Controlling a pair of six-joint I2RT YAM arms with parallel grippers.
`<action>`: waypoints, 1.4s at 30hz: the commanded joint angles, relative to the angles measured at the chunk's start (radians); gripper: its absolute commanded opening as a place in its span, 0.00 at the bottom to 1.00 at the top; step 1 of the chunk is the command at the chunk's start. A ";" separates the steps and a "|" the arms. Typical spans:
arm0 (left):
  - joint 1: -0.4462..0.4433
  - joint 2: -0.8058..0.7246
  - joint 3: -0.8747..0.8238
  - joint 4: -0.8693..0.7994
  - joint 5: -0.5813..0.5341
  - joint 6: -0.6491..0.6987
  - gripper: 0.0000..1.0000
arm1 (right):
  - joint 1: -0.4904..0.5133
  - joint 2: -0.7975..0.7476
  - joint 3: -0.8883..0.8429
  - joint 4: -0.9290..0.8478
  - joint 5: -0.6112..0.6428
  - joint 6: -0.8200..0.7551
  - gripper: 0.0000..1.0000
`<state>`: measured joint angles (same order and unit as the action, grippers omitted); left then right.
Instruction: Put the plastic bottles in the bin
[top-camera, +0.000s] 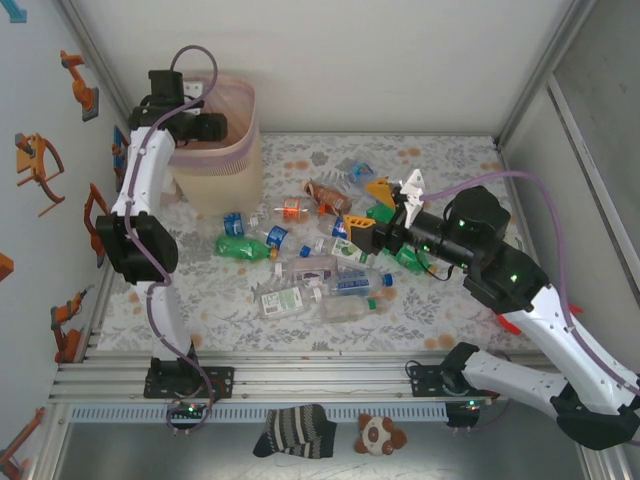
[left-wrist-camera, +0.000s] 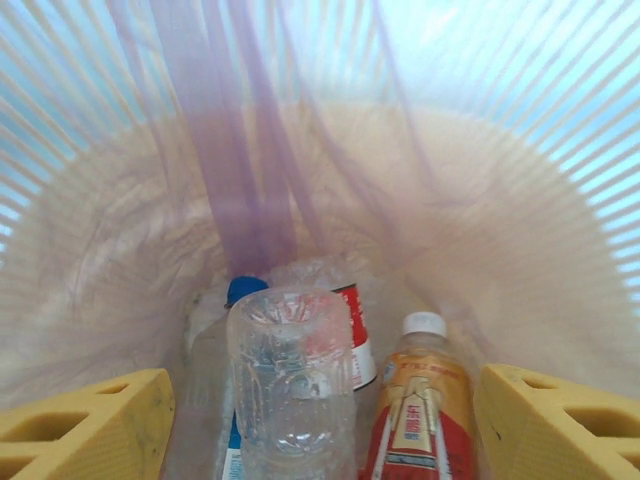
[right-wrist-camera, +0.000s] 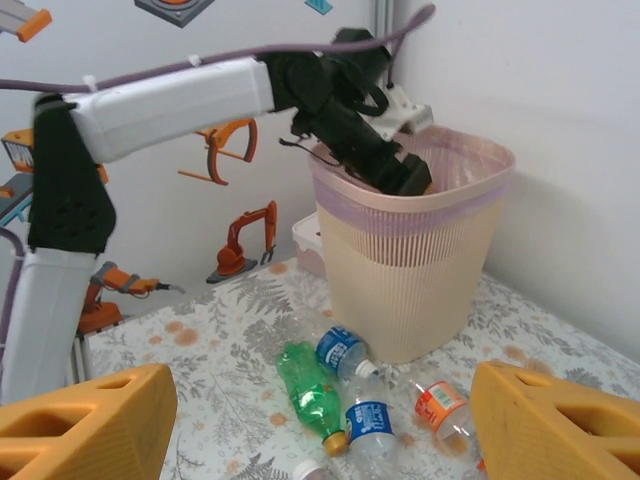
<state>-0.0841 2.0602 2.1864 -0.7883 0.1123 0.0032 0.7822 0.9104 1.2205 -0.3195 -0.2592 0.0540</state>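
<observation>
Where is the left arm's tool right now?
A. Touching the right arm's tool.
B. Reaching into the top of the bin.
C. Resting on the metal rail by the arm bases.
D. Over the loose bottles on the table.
B: the left tool dips into the mouth of the bin, and its own camera looks down on bottles lying at the bottom of the bin.

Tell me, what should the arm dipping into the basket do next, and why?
Probably lift straight up out of the bin. The left gripper hangs inside it with jaws wide apart, and the clear bottle between them touches neither finger, so it looks released. Many bottles lie on the table waiting.
</observation>
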 joint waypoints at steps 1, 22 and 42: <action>0.006 -0.095 0.034 -0.026 0.059 -0.011 0.78 | 0.008 -0.011 0.026 -0.024 0.041 0.014 0.76; 0.002 -0.767 -0.664 0.292 0.373 0.077 0.81 | 0.008 0.009 -0.004 -0.121 0.114 0.039 0.76; -0.037 -0.977 -1.099 0.283 0.139 -0.518 0.79 | 0.008 0.049 -0.004 -0.135 0.084 -0.004 0.77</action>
<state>-0.1192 1.1137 1.1366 -0.5388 0.3496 -0.2665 0.7826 0.9554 1.2167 -0.4747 -0.1665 0.0650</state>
